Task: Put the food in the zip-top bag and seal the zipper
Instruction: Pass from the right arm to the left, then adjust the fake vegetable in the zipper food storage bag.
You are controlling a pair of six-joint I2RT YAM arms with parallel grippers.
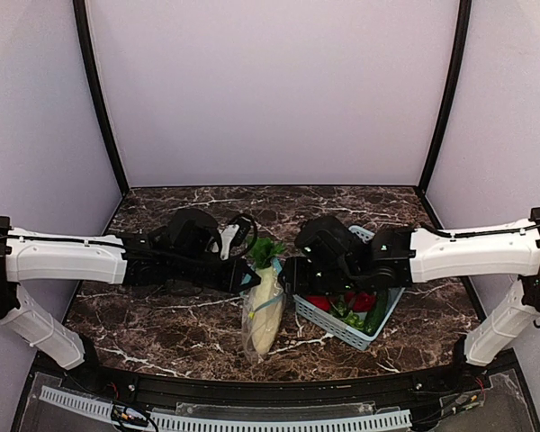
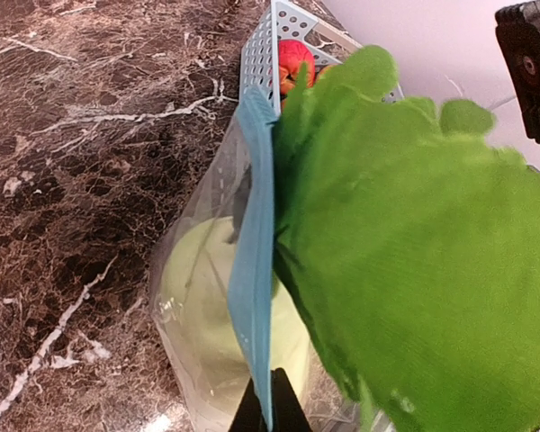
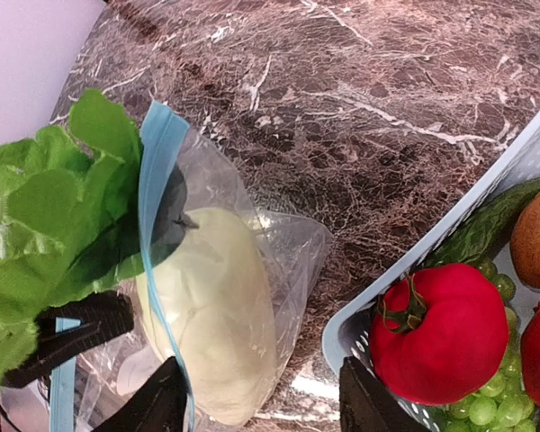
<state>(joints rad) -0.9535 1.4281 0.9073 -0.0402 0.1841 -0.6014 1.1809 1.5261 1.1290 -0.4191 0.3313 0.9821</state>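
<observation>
- Across the cell floor, saw a dark marble table [image 1: 162, 315] veined with white.
- Found the left arm [image 1: 67, 256] reaching in from the left edge to the centre. Noted its left gripper [image 2: 270, 409] pinched tight on the zipper [image 2: 252, 270] at the bag's mouth, with a dark fingertip on either side of the strip.
- Found the right arm [image 1: 472, 252] reaching in from the right, nearly meeting the other at the centre. Noted its right gripper [image 3: 265, 409] spread wide and holding nothing, with one finger [image 3: 157, 405] just beside the blue strip and the other [image 3: 369, 405] over the basket's corner.
- Spotted a light blue lattice basket [image 1: 328, 326] right of centre, just beside the bag.
- Spotted the clear bag [image 3: 292, 247] lying at the table's centre between the two grippers, mouth pointing away from the arm bases and not sealed.
- Made out a cream-white squash [image 3: 216, 297] inside the bag, filling most of it.
- Made out green leaves [image 2: 414, 270] sticking out through the mouth, past the zipper.
- Counted, inside the basket: a red tomato [image 3: 441, 328] against the near wall, a cucumber [image 3: 486, 229] along the rim, a brown kiwi [image 3: 535, 234] beside it, and green grapes [image 3: 481, 409] underneath.
</observation>
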